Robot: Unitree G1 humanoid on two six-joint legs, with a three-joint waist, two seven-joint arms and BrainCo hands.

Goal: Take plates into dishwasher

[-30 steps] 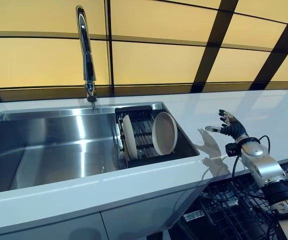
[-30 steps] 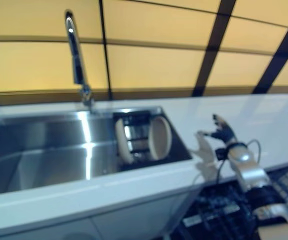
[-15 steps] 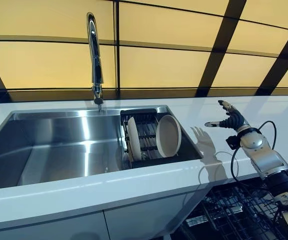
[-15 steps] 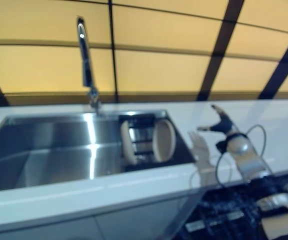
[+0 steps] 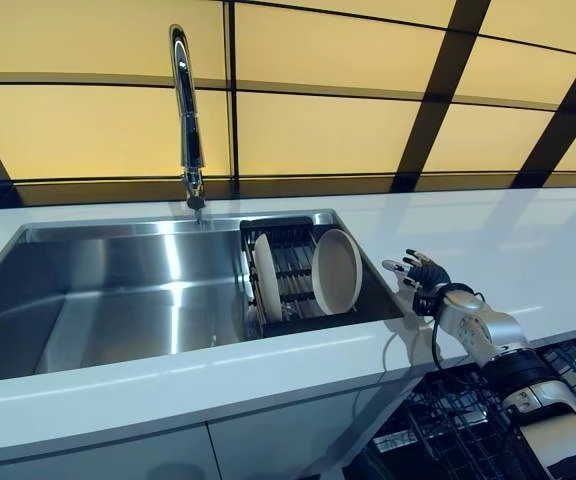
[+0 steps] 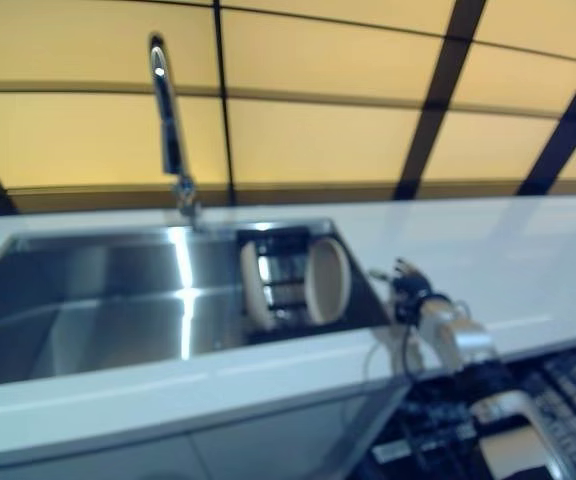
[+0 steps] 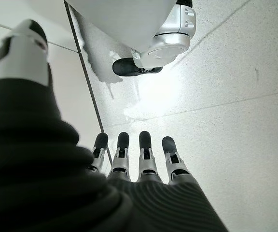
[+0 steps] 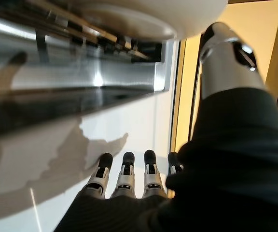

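A white countertop (image 5: pixel 528 250) runs across the room, with a steel sink (image 5: pixel 108 290) set into it and a tall chrome faucet (image 5: pixel 186 110) behind. The wall (image 5: pixel 318 120) glows amber in panels divided by dark strips. The floor (image 7: pixel 226 96) is pale speckled tile.

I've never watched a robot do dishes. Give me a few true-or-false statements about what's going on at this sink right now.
1. Two cream round plates stand upright in the black wire rack inside the steel sink. True.
2. The right hand grips a plate. False: it is open above the white counter, holding nothing.
3. The chrome tap is running. False: no water shows.
4. The left hand hangs open over the floor. True.
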